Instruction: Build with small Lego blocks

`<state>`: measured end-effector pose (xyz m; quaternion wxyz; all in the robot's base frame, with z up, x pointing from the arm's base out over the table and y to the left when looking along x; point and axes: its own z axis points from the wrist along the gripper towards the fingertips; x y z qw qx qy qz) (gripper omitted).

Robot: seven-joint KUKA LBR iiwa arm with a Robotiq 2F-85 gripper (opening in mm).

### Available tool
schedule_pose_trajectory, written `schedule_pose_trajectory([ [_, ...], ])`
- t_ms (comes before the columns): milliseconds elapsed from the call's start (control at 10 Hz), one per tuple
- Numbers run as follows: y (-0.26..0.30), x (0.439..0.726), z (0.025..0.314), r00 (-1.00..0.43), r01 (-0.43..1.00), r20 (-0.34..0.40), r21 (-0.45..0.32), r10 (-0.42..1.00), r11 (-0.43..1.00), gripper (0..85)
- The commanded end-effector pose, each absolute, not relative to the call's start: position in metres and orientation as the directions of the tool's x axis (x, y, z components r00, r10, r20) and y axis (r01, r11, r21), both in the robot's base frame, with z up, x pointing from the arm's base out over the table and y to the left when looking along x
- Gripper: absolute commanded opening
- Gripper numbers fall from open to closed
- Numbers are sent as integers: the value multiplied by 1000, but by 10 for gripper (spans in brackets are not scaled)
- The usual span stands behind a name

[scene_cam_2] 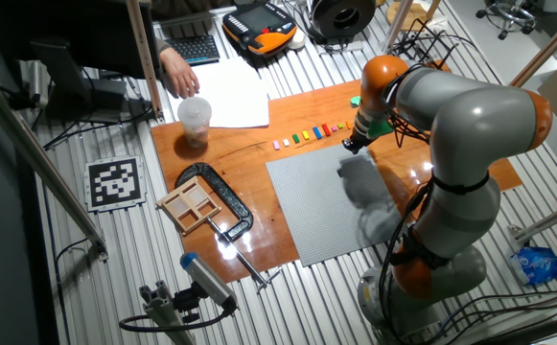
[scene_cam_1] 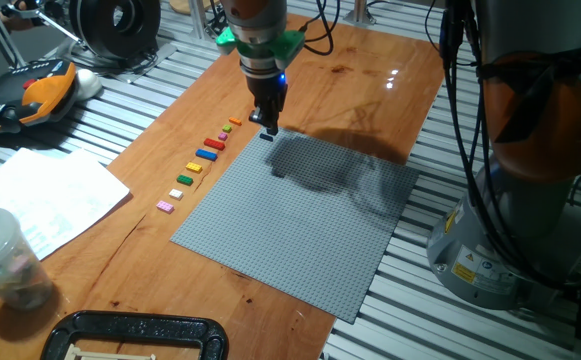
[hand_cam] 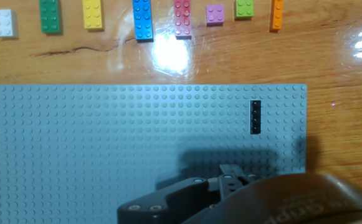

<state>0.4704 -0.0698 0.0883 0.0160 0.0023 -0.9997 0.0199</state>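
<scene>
The small Lego blocks lie in a row on the wooden table beside the grey baseplate (scene_cam_1: 300, 215): orange (scene_cam_1: 235, 121), lime green, pink, red (scene_cam_1: 214, 144), blue (scene_cam_1: 207, 154), yellow (scene_cam_1: 194, 168), green (scene_cam_1: 184, 181), white (scene_cam_1: 176, 193), pink (scene_cam_1: 165, 206). The hand view shows the row along its top: white (hand_cam: 2, 22), green (hand_cam: 50, 15), yellow, blue (hand_cam: 142, 18), red (hand_cam: 182, 17), pink, lime green, orange (hand_cam: 276, 15). A black brick (hand_cam: 255, 117) sits on the baseplate near its far corner (scene_cam_1: 267, 137). My gripper (scene_cam_1: 268, 124) hovers just above it, holding nothing. Its fingers (hand_cam: 230, 177) show only partly.
A plastic cup (scene_cam_1: 5, 262) and paper sheets (scene_cam_1: 40, 195) sit at the left. A black clamp (scene_cam_1: 135, 335) is at the front edge. A small wooden tray (scene_cam_2: 192, 203) lies beside it. An orange teach pendant (scene_cam_1: 40, 90) lies at the back left. The arm's base (scene_cam_1: 530, 150) stands at the right.
</scene>
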Motion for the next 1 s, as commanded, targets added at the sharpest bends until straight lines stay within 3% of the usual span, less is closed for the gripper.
schedule_pose_trajectory([
  [0,-70,470,88,-999,-5,32,-40,-4,999,0],
  [900,-68,470,89,-999,7,53,-30,9,1000,0],
])
